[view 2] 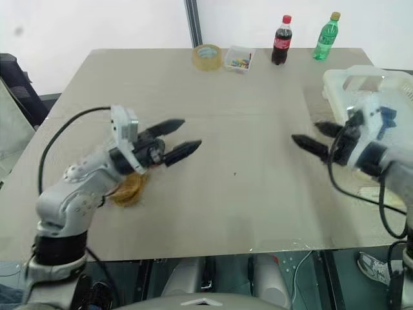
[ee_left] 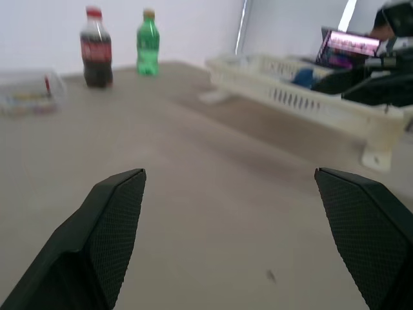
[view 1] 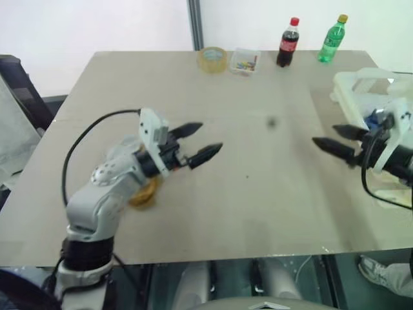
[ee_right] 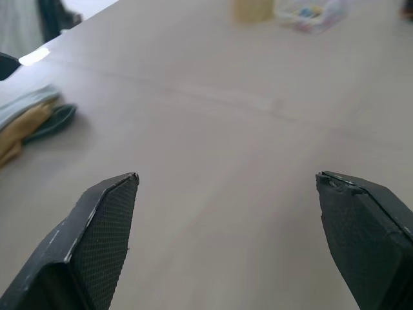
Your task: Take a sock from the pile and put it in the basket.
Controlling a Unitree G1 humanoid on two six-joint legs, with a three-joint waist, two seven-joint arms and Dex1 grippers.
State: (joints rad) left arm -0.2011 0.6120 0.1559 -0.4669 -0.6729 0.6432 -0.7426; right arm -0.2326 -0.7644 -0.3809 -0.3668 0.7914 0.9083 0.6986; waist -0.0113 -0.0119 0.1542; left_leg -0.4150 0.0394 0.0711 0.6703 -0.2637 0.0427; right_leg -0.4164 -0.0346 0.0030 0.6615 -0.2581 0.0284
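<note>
Socks in the pile (ee_right: 29, 126) look soft, light and limp — they should crumple under a pinch and neither slip nor break, so my guess is that the best hold is a bunched fold on top, taken deep enough to lift one sock alone. The heap shows mustard yellow, pale grey-white and a dark green edge, lying on the table (view 1: 258, 187) at the robot's left, partly hidden beneath the left arm. The left gripper (view 1: 199, 143) hovers beside it, fingers spread wide, holding nothing. The right gripper (view 1: 340, 143) is likewise spread and empty — just left of the cream basket (view 2: 361, 81), where something blue already lies.
</note>
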